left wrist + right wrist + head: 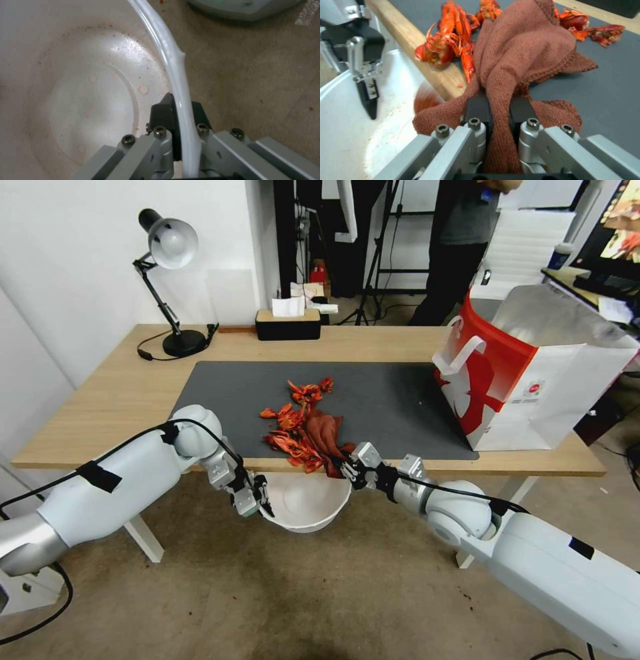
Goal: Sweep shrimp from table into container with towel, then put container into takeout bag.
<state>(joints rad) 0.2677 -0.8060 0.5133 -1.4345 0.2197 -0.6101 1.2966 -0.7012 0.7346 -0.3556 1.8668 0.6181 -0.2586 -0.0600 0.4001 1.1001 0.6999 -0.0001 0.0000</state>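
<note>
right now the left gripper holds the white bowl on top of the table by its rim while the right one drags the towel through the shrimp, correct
Not quite. The left gripper does pinch the container by its rim, but the head view shows it below the table edge, not on top. The right gripper grips the towel among the shrimp, as you said.

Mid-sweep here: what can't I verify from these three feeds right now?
- Shrimp beneath the towel: the cloth covers them in head and right wrist views.
- Takeout bag interior: its walls block it in the head view.
- Container far rim: hidden under the table edge.
</note>
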